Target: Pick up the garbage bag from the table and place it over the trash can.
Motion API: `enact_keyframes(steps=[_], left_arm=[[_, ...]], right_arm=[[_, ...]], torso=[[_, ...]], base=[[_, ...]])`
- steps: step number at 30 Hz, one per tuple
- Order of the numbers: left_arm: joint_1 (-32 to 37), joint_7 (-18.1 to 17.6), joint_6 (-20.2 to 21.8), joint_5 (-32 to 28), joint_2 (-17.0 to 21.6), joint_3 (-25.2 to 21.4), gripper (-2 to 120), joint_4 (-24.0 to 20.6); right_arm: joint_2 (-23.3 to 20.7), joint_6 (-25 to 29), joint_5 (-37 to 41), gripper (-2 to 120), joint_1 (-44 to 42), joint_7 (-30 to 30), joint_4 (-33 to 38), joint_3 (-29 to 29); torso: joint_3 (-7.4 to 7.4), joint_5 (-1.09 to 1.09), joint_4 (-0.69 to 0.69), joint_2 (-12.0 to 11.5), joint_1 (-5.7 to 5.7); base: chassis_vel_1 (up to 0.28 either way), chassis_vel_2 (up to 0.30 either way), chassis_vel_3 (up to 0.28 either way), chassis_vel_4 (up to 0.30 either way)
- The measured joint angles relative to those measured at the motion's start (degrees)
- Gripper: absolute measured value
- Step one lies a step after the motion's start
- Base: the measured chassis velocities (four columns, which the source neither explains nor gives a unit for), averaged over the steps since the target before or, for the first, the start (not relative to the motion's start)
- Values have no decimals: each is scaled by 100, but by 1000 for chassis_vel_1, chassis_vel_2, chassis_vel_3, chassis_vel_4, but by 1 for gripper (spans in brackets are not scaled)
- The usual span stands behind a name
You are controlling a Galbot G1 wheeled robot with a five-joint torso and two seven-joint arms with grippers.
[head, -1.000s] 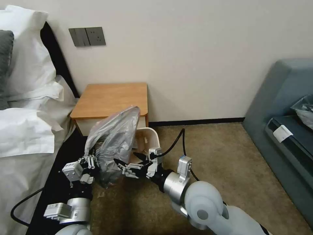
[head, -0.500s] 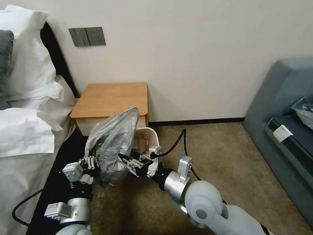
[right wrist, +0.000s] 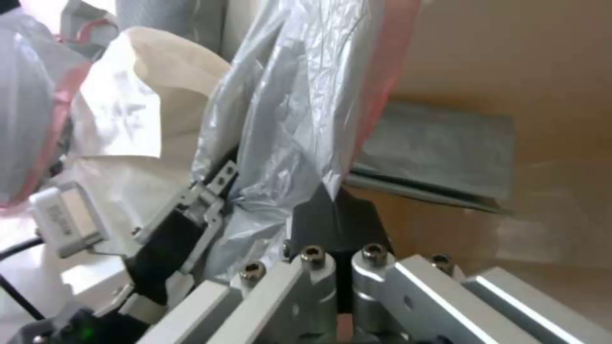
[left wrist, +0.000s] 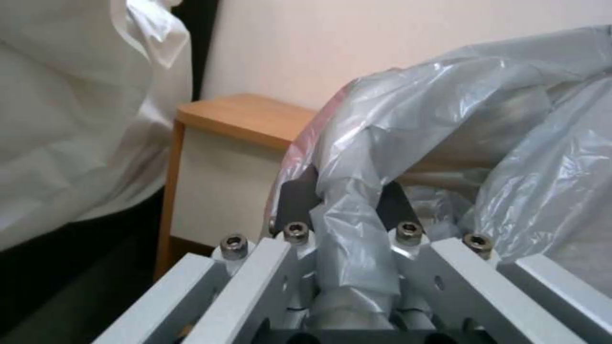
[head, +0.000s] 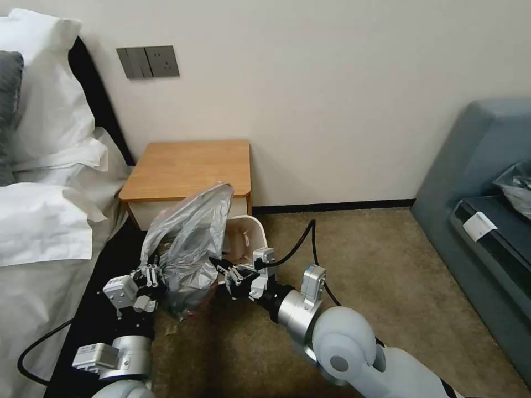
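Take the bench [head: 188, 166] as your landmark: it stands against the wall, with the bed [head: 50, 221] on its left and the sofa [head: 475, 221] well apart on its right. Just before the bench, on the floor, you have the trash can [head: 251, 237]. The garbage bag [head: 191, 249] hangs before the bench, just left of the trash can and touching it. The left gripper [head: 150, 273] sits at the bag's left side, the right gripper [head: 221, 268] at its right, both before the bench.
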Motion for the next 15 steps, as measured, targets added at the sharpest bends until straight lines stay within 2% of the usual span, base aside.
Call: enact_keyframes(steps=[15], left_arm=[[-33,-10,-19,-138,0,-211,8,-45]], right_arm=[[-306,116,-469,0,-703,105,665,473]], torso=[[0,1,-1,0,0]], base=[[0,0,0,0]])
